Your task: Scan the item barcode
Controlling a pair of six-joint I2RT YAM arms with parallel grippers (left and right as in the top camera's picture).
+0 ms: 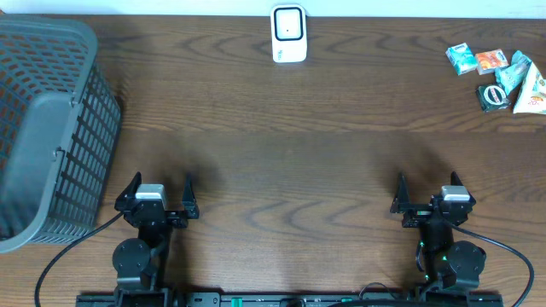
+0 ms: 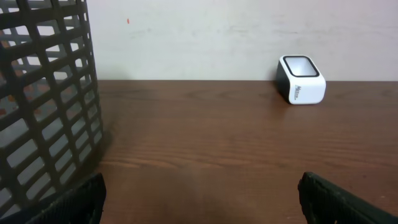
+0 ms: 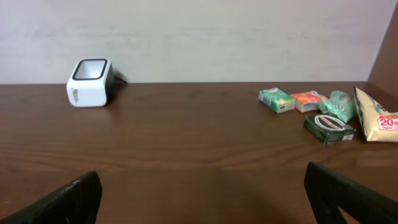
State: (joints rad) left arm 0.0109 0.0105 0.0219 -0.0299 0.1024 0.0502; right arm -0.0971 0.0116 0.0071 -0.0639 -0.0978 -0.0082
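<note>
The items to scan lie in a small cluster far ahead of our right gripper [image 1: 427, 181] and off to its right, well apart from it, near the far right corner of the table [image 1: 281, 136]. Nearest that gripper is a dark green packet [image 3: 329, 128] with a round print on top. Just beyond it, a green packet [image 3: 277, 99], an orange packet [image 3: 309, 101] and a teal pouch [image 3: 339, 104] sit in a row from left to right. A cream snack bag [image 3: 376, 117] with red print lies furthest right, just beside the dark one. From here we cannot make out a barcode on any of them.

The white barcode scanner [image 1: 289, 34] stands at the far edge of the table. It is well ahead of the right gripper and to its left, and well ahead of our left gripper [image 1: 162, 181] and to its right. Its dark window is tilted upward.

Both our grippers are raised above the table near the front edge of the wooden top, each with its two black fingers spread wide and holding nothing. A grey plastic basket [image 1: 51, 128] with slotted walls stands near the left gripper, on its left, and reaches well ahead of it.
</note>
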